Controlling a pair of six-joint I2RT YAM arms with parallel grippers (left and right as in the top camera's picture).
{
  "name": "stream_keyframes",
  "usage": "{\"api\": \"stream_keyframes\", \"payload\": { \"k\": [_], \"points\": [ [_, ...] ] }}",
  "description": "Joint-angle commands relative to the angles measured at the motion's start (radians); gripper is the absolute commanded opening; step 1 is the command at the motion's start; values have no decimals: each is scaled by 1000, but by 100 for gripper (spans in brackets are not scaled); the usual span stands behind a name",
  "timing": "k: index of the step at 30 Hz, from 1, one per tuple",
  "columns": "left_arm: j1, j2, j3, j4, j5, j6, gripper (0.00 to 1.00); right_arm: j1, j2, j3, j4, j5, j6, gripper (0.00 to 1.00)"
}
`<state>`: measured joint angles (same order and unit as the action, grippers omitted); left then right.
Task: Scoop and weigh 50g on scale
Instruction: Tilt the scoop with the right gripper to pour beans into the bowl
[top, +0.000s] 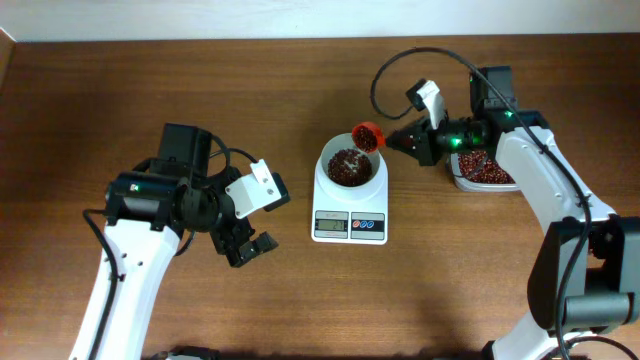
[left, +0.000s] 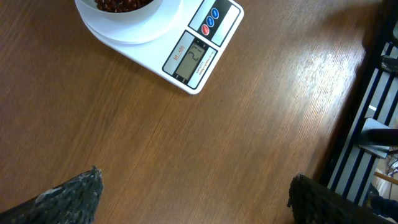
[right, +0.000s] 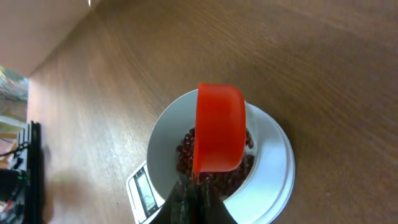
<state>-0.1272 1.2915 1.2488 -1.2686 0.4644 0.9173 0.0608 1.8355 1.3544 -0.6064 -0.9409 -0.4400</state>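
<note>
The white scale (top: 349, 213) stands mid-table, its round bowl (top: 325, 166) holding a heap of dark red-brown beans (top: 347, 168). My right gripper (top: 404, 140) is shut on the handle of an orange-red scoop (top: 368, 136), which hangs over the bowl's far right rim. In the right wrist view the scoop (right: 219, 127) covers part of the beans (right: 185, 155) in the bowl (right: 163, 140), and the gripper (right: 196, 196) sits just below it. My left gripper (top: 246, 246) is open over bare wood, left of the scale. Its fingertips (left: 87, 186) stand wide apart, the scale (left: 198, 53) ahead.
A clear tub (top: 482, 174) of more beans sits at the right, under my right arm. A black cable (top: 400, 62) loops above the right gripper. In the left wrist view the table edge and a dark rack (left: 373, 118) lie to the right.
</note>
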Motion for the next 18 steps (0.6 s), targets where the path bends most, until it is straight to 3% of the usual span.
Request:
{"api": "stream_keyframes", "payload": {
  "k": [1, 18],
  "points": [
    [4, 3, 16, -1, 18, 12, 99, 11, 6, 3, 5, -5, -43, 4],
    [4, 3, 16, -1, 18, 12, 99, 52, 6, 3, 47, 11, -43, 4]
  ]
}}
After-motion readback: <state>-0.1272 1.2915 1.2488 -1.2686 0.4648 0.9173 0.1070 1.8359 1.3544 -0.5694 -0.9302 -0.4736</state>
